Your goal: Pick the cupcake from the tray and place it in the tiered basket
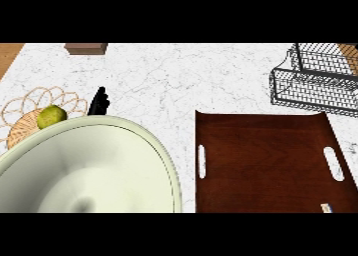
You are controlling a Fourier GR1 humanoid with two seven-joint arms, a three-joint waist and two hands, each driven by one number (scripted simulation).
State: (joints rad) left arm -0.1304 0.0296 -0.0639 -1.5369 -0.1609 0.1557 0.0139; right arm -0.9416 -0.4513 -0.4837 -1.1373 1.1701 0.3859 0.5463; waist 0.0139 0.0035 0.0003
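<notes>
The left robot hand — fingers straight, released — stands left of the tray, tiered basket beyond.

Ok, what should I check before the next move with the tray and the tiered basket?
1. Is the cupcake located: not ok; none shows on the tray, only a small item, too small to identify, at its near right corner.
2. Is the tray in view: ok, right of centre.
3. Is the tiered basket in view: ok, just beyond the tray's far right corner, partly cut off.
4. Is the left hand free: ok, fingers straight up, holding nothing, behind the large pale dish.
5. Is the right hand ready: cannot tell; only a bit of it shows, at the top right edge.
6. Is the near-left counter visible: not ok; the dish hides it.
</notes>
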